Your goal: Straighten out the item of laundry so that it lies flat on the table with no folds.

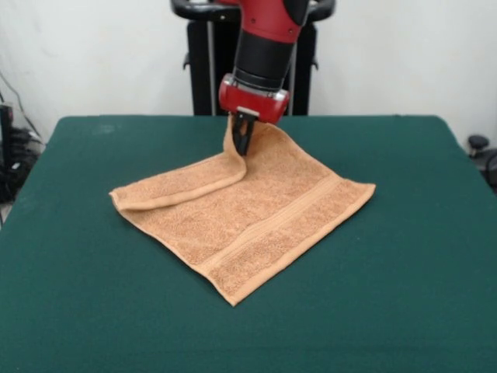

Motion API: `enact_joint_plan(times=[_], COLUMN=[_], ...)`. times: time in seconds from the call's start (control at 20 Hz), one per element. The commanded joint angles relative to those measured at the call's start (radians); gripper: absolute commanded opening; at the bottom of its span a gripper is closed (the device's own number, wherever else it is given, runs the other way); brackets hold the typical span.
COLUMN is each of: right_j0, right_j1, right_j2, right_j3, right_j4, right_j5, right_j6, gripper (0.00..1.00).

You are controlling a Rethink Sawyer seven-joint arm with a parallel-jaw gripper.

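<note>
Table [78,311] green | towel [256,225] mostly flat, far edge folded over | hand [242,144] pinching lifted far corner

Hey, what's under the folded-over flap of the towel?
The flap lies over more of the towel, while the gripper pinches its raised corner. Whatever lies beneath the flap is covered from view.

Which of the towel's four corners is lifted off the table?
The far corner, pinched in the end effector. The towel's near and right corners lie flat on the table.
</note>
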Motion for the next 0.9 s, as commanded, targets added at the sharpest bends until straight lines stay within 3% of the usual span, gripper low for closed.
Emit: enact_joint_plan(times=[0.05,0.65,0.9], right_j0=[-0.012,-0.194,-0.237], right_j1=[-0.018,-0.136,-0.119], right_j2=[0.018,0.030,0.046], right_j3=[-0.016,0.122,0.118], right_j4=[0.016,-0.184,-0.231], right_j5=[0.064,0.036,0.022], right_j6=[0.119,0.072,0.084], gripper=[0.00,0.00,0.00])
